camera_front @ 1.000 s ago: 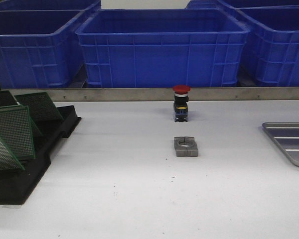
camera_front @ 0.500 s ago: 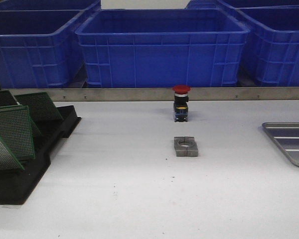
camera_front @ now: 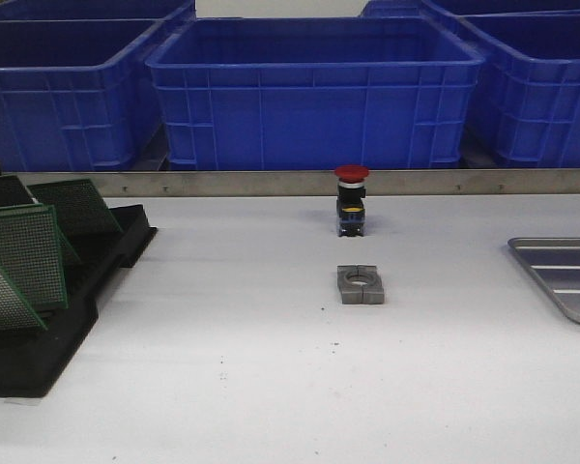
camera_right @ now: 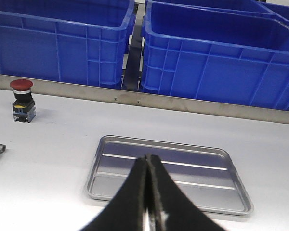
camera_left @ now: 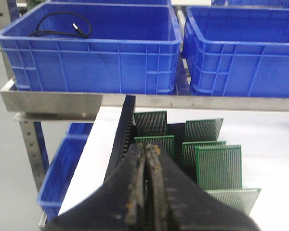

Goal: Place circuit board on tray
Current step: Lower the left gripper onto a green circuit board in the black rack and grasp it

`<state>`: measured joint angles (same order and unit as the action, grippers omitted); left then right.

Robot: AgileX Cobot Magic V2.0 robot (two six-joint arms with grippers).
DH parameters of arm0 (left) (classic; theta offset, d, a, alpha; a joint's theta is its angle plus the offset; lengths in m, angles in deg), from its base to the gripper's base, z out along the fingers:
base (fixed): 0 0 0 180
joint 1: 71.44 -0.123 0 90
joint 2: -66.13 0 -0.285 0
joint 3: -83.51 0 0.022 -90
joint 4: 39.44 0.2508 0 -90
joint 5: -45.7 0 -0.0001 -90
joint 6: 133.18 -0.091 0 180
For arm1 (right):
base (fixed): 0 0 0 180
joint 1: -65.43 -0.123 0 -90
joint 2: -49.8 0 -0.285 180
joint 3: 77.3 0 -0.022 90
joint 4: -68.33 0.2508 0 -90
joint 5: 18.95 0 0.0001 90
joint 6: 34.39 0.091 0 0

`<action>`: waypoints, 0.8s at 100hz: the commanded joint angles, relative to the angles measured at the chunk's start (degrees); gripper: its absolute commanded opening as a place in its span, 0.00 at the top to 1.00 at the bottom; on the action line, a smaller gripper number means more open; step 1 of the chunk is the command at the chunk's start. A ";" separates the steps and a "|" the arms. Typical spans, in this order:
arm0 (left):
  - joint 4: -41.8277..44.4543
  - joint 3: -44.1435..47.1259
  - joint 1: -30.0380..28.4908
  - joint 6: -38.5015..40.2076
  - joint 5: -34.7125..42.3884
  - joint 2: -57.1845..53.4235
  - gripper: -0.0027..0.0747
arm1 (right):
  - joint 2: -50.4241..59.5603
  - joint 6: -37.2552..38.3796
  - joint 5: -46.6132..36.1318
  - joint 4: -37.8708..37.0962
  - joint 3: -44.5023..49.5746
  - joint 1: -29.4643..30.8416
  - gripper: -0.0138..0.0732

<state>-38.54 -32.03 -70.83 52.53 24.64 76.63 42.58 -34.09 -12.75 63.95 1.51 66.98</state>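
Left gripper [camera_left: 145, 159] hangs just above the black slotted rack [camera_front: 39, 329], its fingers pressed together on nothing — right under it stand the green circuit boards [camera_left: 218, 166], upright and leaning in their slots. From the front they show at the table's left edge, the nearest circuit board [camera_front: 24, 256] tilted back in the rack, none lifted out. Comparing with the last second, nothing on the table has shifted at all: no board has moved and neither arm has come into the front view. I'd say the task has not really begun, and the left jaws would need to part before taking a board.

Mid-table sit a red-capped push button [camera_front: 351, 201] and, just in front of it, a grey metal clamp block [camera_front: 361, 284]; blue crates [camera_front: 314, 92] line the shelf behind.

Farther right, the tray [camera_right: 168, 173] lies bare, well apart from the rack. Right gripper [camera_right: 148, 161] hovers over its near rim — fingers together, holding nothing.
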 commanded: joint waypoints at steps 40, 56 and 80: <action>-1.63 -20.91 -0.11 -6.76 -16.60 26.71 0.98 | 1.14 0.08 -4.71 -0.71 0.10 0.20 0.91; -9.46 -23.34 -0.11 -26.00 -16.69 33.42 0.82 | 1.14 0.08 -4.71 -0.71 0.10 0.20 0.91; -16.92 -25.74 -0.11 -58.77 -18.59 42.13 0.66 | 1.14 0.08 -4.71 -0.71 0.10 0.20 0.91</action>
<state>-52.56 -55.26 -70.83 5.60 3.78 115.73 42.58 -34.09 -12.75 63.95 1.51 66.98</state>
